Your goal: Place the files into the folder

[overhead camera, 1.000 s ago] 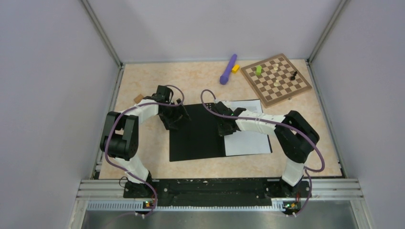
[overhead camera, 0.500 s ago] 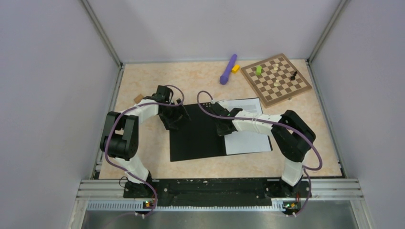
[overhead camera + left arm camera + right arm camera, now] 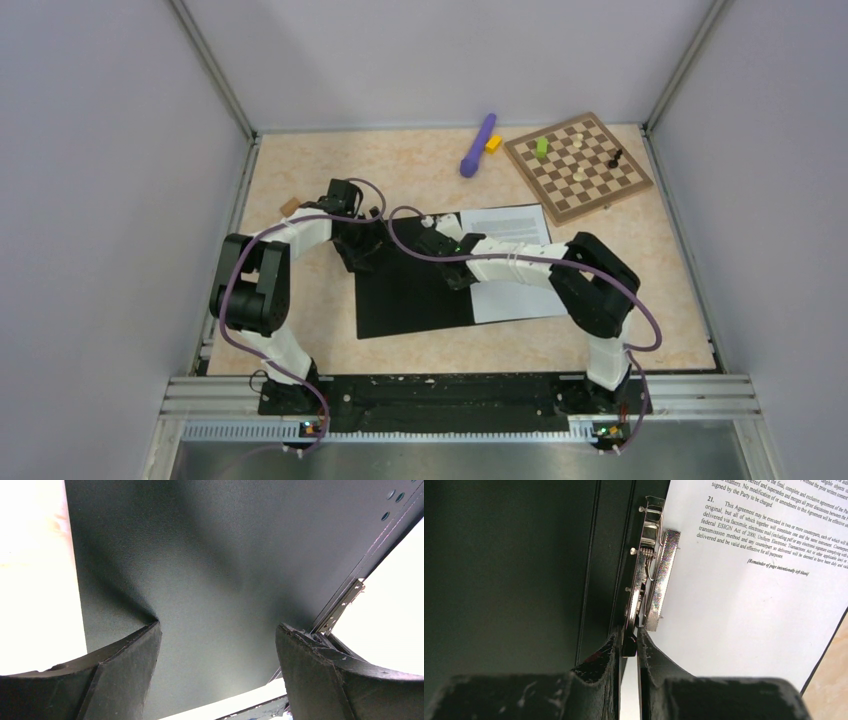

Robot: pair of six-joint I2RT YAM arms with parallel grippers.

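Note:
The folder (image 3: 410, 295) lies open on the table with its black inner faces up. The files (image 3: 515, 222) lie as white printed sheets on its right half. My left gripper (image 3: 370, 245) is open, its tips down on the folder's left face (image 3: 210, 555), near that face's far left corner. My right gripper (image 3: 458, 272) is at the spine, shut on the lever of the metal clip (image 3: 649, 580). The printed sheet (image 3: 744, 595) lies just right of the clip and the black face (image 3: 514, 570) left of it. No teal outer face shows.
A brown chessboard (image 3: 578, 165) with a few pieces sits at the back right. A purple object (image 3: 478, 144) and a yellow block (image 3: 493, 143) lie at the back middle. A small brown block (image 3: 290, 206) lies by the left arm. Walls enclose three sides.
My right arm has swung left, turning its gripper while the tips stay at the spine, and more of the white sheet's top now shows. The left arm has not moved.

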